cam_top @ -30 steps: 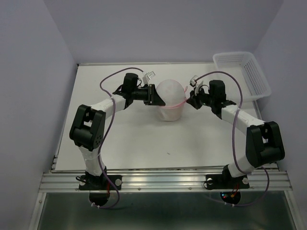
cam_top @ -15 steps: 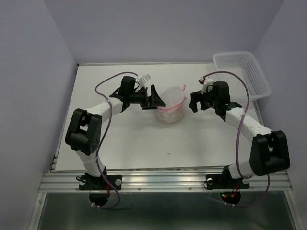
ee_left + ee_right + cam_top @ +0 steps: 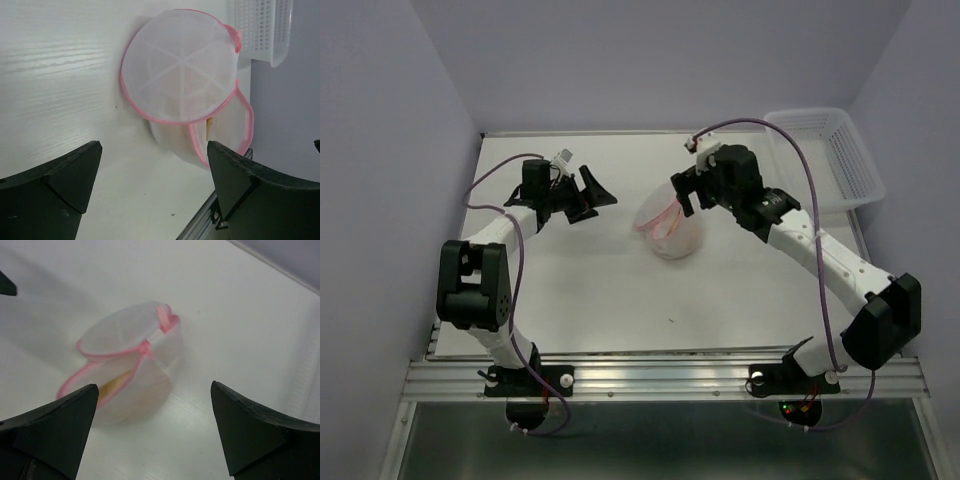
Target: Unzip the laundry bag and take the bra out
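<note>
Pale lavender walls (image 3: 380,150) around a white wood-grain surface (image 3: 580,290). At frame centre in the overhead view, small round laundry bag of white translucent mesh with a pink zipper rim (image 3: 670,225), mouth gaping, domed lid tipped up. Small tan fabric bra (image 3: 117,382) tucked inside, peeking at the opening. Left end effector (image 3: 595,198) spread wide and empty, left of the pouch and apart from it. Right end effector (image 3: 682,195) likewise spread and empty, just beside the upper rim. Seems past the unzipping, onto the removal. Calls next for reaching into the mouth, pinching tan fabric rather than mesh, and lifting clear.
</note>
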Controlling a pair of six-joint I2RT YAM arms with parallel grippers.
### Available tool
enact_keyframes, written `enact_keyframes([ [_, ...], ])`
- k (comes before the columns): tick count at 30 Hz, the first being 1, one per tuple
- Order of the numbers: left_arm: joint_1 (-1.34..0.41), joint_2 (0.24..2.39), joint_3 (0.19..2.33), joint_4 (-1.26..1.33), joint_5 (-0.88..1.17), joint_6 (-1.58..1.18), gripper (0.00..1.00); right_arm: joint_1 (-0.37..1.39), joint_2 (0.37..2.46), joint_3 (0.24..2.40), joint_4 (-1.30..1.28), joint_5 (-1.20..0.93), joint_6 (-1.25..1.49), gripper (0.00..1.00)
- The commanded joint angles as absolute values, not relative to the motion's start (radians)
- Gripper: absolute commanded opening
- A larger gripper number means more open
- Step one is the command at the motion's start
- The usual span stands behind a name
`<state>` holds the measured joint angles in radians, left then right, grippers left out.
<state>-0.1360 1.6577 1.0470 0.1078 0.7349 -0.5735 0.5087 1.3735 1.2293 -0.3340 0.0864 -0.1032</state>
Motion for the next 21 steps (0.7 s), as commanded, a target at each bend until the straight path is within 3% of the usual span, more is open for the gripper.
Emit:
enact_keyframes([
  [1,-0.108,1.582,1.014,0.091,0.698,-0.535,0.99,0.63,1.517,1.383,-0.379,0.19,-0.275,1.0],
  [5,-0.059,1.543,0.947,0.086,0.683,-0.526,0.99,0.767,1.695,1.471,-0.383,0.198,-0.521,1.0],
  [12,0.078,1.514,0.851,0.1,0.652,-0.545,0.99,0.816,1.93,1.612,-0.474,0.114,-0.813,1.0],
  [21,0.118,1.56,0.854,0.112,0.653,-0.537,0.99,0.839,2.158,1.752,-0.43,0.345,-0.91,1.0],
])
